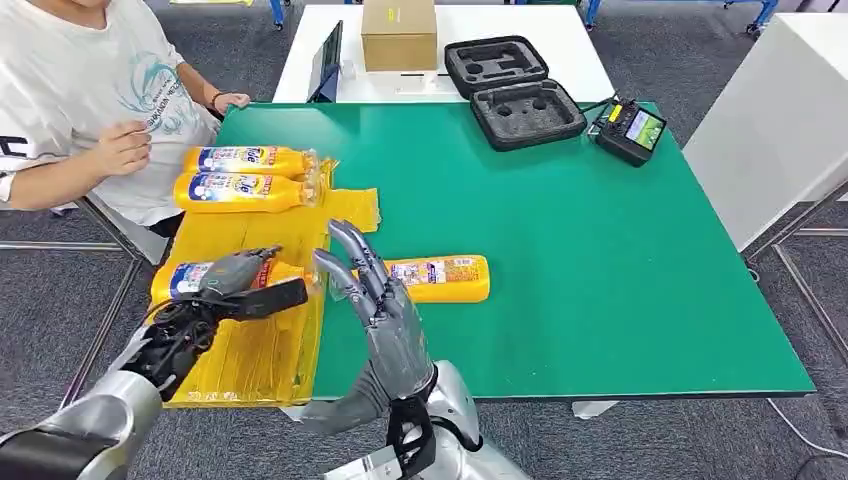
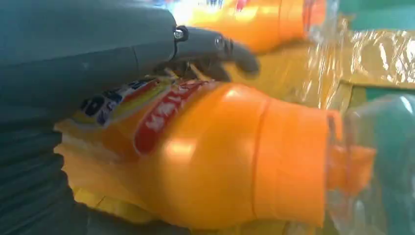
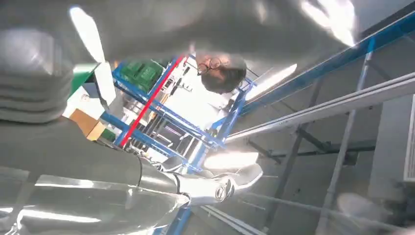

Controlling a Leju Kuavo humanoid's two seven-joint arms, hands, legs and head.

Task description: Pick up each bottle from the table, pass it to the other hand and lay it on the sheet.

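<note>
Now the orange bottle point(image 1: 190, 278) is lying in the left hand point(image 1: 232, 283), which is gripping its labelled body over the yellow sheet point(image 1: 240, 350), long axis crosswise, cap toward the right hand point(image 1: 368, 285), standing empty with fingers spread, close beside.

Labels on the orange bottles point(image 1: 243, 160) carry blue and red lettering, too blurred to read in either the head view or the left wrist view. The print on the person's white shirt point(image 1: 150, 90) and the cardboard box point(image 1: 398, 33) label are likewise illegible.
</note>
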